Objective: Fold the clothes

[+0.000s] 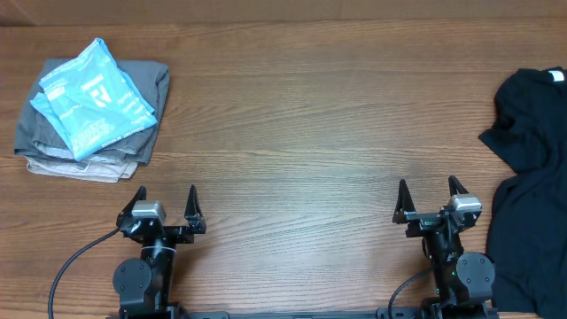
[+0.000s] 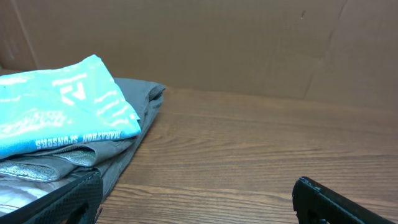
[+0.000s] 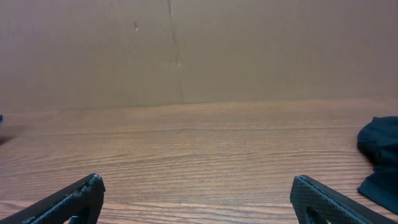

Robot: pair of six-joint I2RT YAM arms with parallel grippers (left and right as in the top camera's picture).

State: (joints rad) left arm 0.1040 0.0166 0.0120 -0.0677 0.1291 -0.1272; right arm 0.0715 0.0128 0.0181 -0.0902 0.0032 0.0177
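At the far left of the table [image 1: 301, 106], the light blue T-shirt [image 1: 93, 96] lies as a neat folded packet, set askew on top of a pile of folded grey garments [image 1: 152, 84]. This looks like a stacking spot, off to the side so the middle of the table serves for working. Both arms sit at the near edge, likely a rest pose that leaves the cloth unobstructed. The left gripper [image 1: 166, 191] has its fingers spread wide with nothing between them, and the right gripper [image 1: 427, 184] is likewise spread and empty. The T-shirt lies ahead of the left gripper and a little to its left, near but apart from it, and well apart from the right one. A crumpled black garment [image 1: 532, 133] lies at the right edge, just beside the right gripper; whether it is one piece or two I cannot tell, as the frame cuts it off. By my judgement the blue shirt's fold is done
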